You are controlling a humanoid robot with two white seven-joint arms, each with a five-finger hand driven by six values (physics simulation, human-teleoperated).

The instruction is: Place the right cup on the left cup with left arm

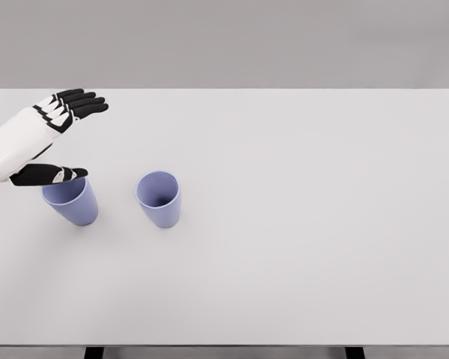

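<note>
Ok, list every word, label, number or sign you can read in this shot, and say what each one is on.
There is no readable text.
Left cup: plain lilac, no print or label on the side that shows.
Right cup: plain lilac, likewise unmarked.
Left hand: white with black fingers, no lettering or number.
Table: plain white, no marks or signs.

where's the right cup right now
In the head view the right cup stands upright on the white table, left of centre, just right of the left cup.
</note>
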